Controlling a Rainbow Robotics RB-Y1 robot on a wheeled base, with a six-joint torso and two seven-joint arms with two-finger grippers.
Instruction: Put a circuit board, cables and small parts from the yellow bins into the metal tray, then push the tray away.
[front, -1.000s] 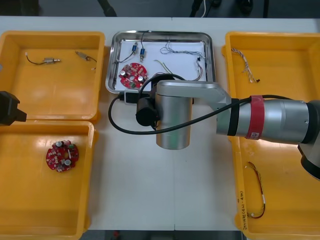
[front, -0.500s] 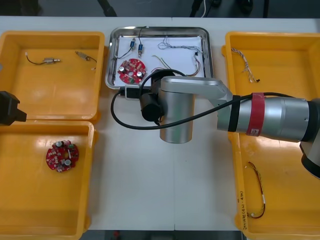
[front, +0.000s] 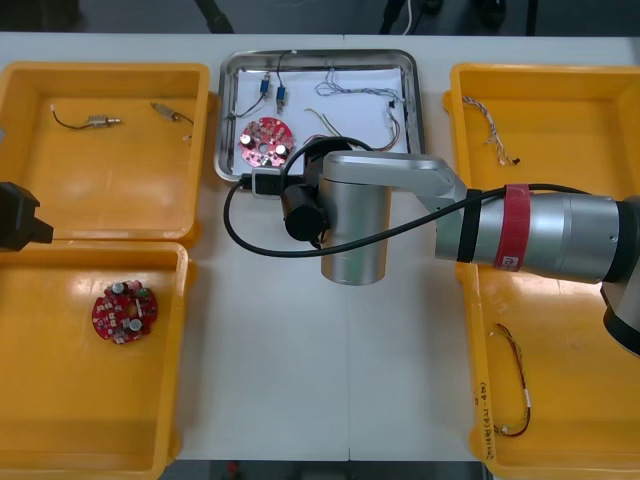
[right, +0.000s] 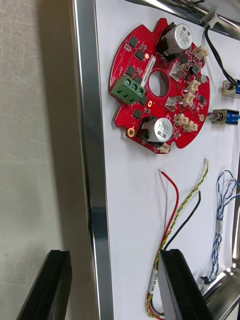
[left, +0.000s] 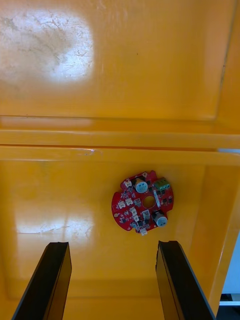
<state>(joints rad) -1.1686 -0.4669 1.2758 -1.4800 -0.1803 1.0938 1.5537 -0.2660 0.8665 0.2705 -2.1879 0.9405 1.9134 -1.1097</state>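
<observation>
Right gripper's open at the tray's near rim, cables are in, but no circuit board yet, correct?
No: the right wrist view shows a red circuit board in the metal tray. The right gripper is open at its rim, cables inside. The left gripper hangs over a yellow bin.

Spread gripper (right: 113, 256) straddles metal tray (right: 84, 125) rim

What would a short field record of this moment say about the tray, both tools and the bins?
Tray: shiny metal tray, white inside
In tray: round red circuit board, twisted blue and white cable, small metal parts
Right tool: open, straddling tray's near rim
Left tool: open, over yellow plastic bin holding second red board
</observation>
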